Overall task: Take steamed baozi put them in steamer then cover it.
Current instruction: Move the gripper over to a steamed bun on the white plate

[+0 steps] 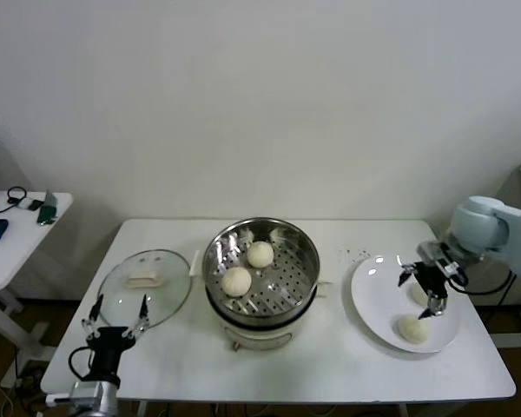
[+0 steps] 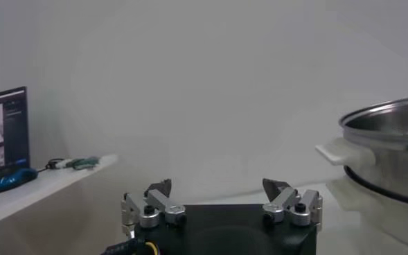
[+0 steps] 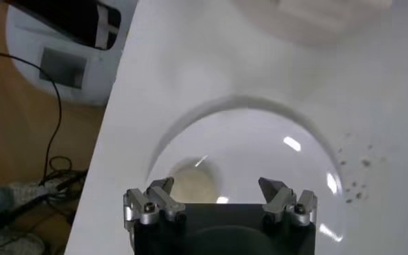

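White wall fills the background, and in front of it stands a white table [image 1: 330, 365] carrying everything. At its middle sits the steamer [image 1: 260, 271], a shiny steel pot on a white base, uncovered, with two steamed baozi [image 1: 247, 268] resting on its perforated tray: one toward the far side, the other nearer and a little to the left. They lie close together, and I cannot tell whether they touch.

Left of the steamer, flat on the table, lies the cover [image 1: 145, 287], a clear glass lid with a cream handle in its middle. Its right edge comes just beside the pot's left side handle.

Right of the steamer is a white plate [image 1: 373, 291] holding two more buns. One bun [image 1: 413, 328] sits at the near side of the plate in plain sight; the other [image 1: 418, 295] is farther back and partly hidden behind the right gripper [image 1: 419, 291].

That right gripper hangs over the plate with its fingers spread apart and nothing between them. In the right wrist view the right gripper's fingers [image 3: 158, 196] frame the plate, and a bun shows below and between them, not touched.

The left gripper [image 1: 115, 315] is at the near left edge of the table, just near of the cover, pointing level toward the far side, its fingers wide apart and empty.

A second small white table [image 1: 13, 239] stands at the far left with a few small items on it.
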You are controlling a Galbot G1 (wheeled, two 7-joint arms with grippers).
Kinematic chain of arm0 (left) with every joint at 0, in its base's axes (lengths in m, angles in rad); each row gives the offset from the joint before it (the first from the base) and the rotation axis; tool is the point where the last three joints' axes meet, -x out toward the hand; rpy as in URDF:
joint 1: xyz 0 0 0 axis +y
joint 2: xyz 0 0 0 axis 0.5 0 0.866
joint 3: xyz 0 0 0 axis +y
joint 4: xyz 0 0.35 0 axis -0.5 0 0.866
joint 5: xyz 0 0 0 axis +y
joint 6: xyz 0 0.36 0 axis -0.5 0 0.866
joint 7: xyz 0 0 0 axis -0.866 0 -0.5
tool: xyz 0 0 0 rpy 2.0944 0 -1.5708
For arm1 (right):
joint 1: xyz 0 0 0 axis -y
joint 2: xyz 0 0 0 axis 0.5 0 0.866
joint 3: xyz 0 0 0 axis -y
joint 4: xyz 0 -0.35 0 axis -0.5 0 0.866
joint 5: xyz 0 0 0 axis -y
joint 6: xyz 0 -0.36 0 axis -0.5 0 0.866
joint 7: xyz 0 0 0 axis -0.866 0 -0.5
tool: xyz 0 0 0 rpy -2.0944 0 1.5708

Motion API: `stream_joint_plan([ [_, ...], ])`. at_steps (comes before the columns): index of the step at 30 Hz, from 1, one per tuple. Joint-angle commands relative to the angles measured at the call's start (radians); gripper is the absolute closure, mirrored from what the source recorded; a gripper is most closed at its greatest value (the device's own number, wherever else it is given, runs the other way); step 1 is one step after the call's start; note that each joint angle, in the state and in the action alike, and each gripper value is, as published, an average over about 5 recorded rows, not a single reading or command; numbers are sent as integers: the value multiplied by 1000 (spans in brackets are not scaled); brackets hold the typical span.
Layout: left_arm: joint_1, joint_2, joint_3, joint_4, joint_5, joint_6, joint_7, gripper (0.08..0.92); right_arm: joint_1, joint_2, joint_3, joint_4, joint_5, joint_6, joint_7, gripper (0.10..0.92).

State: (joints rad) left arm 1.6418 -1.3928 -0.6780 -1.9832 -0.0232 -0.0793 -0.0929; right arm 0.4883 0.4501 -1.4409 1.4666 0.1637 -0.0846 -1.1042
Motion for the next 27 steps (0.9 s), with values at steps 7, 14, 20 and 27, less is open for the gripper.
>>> stream_joint_plan([
  [7,-15,8,9,10,23,18,-9,177,-409,15,312,-147,-197,39,-7,203],
  [14,-18,6,11,12,28,24,-12,177,-443,56,343,-188,-202,42,-6,203],
  [20,-18,7,10,11,26,27,-13,177,-449,96,366,-221,-209,47,-1,203],
  [27,-14,5,12,12,29,25,-12,177,-429,108,368,-231,-202,49,-5,203],
])
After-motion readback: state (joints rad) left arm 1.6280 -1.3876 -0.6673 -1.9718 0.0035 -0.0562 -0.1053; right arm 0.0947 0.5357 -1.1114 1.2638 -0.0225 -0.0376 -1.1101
